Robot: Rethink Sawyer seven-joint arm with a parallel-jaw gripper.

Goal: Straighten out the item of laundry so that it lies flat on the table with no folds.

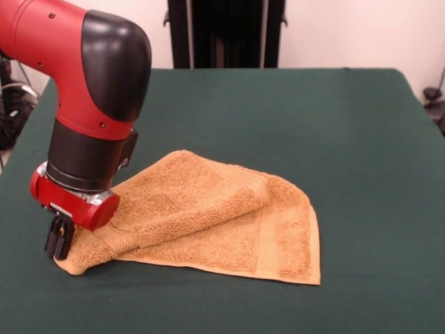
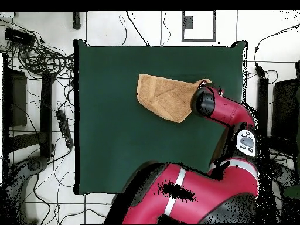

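While the washcloth [image 1: 229, 223] lies folded over itself on the table [image 1: 361, 139], we read the job as far from done. In the front view a big flap is doubled back across the lower layer, its rolled fold edge running from the low left corner up toward the right, past the woven band. The lower layer shows flat on the right side, with a sharp corner at the lower right. The cloth sits left of centre in the front view. In the overhead view it sits near one long edge of the table, on the side away from the robot's base, well inside the felt.

We judge the step in hand as a grasp at the cloth's left tip in the front view. The gripper [image 1: 60, 236] is down at that bunched corner, touching or just beside it. Its dark fingers look close together, but we cannot tell if they pinch fabric or are closed on nothing.

We think the next move calls for a firm hold on the top layer only, then a lift and drag away from the fold line to lay the flap out. Catching both layers would just slide the whole cloth.

Its long axis runs left to right in the front view, slightly tilted, narrowing toward the gripper end.
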